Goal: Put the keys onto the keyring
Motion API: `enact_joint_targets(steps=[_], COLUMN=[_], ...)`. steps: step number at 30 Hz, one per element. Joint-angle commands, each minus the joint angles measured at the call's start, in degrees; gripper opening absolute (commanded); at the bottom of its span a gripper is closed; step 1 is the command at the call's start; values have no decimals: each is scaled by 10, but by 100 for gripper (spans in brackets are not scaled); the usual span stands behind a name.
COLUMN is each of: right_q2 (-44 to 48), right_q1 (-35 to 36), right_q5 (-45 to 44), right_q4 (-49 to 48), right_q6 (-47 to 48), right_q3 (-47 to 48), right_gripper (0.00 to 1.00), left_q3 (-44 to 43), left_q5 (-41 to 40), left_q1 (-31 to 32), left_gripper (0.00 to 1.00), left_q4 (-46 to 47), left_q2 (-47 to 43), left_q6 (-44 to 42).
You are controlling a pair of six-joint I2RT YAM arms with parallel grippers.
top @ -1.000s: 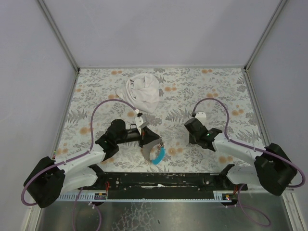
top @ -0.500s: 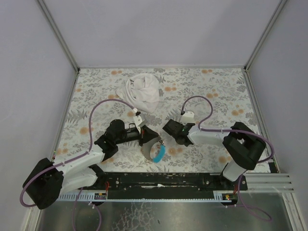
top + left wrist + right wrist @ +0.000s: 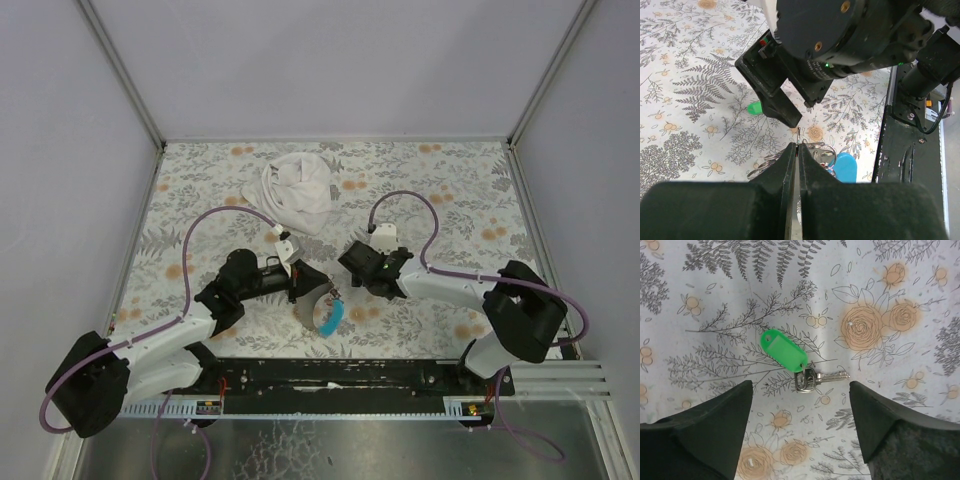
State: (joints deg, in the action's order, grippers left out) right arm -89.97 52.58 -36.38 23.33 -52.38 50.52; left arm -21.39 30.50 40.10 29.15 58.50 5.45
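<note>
Two pincers meet near the middle of the flower-printed bench [image 3: 450, 190], a little toward its near edge. The left pincer [image 3: 796, 150] is clenched, its fingertips pressed flat together on the thin wire of the keyring [image 3: 813, 147], whose metal loops show on either side of them. The ring's grey strap [image 3: 306, 312] and light-blue piece [image 3: 331, 318] hang in the air just beside that pincer, on its near side. The right pincer [image 3: 800, 387] is released, its two fingers standing wide apart and low over the bench. Between and just beyond them lies the green key [image 3: 785, 356], flat on the print, its plastic head angled away to the left and its metal blade pointing right; neither finger touches it. In the left wrist view the black body of the right pincer fills the upper part of the picture and stands between the keyring and the green key, so that only an edge of the green head peeks out beside one finger. From above, that key is hidden under the right pincer. One white cloth [image 3: 297, 192] lies crumpled at the far side of the bench, well apart from both pincers. Purple cables [image 3: 200, 235] arch above each arm, clear of the key and ring.
</note>
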Motion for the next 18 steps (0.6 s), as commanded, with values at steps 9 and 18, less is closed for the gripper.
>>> enact_joint_targets(steps=[9,18], right_q2=[82,53], right_q1=[-83,-142], right_q5=[213,308], right_q4=[-75,-96], right_q6=[244,296], right_q3=[-39,-63], right_gripper=[88,91], left_q3=[5,5], left_q5=[-13,-12], left_q1=[2,2], left_gripper=[0,0], left_q4=[22,22], left_q2=[-15,-15], left_q6=[2,2])
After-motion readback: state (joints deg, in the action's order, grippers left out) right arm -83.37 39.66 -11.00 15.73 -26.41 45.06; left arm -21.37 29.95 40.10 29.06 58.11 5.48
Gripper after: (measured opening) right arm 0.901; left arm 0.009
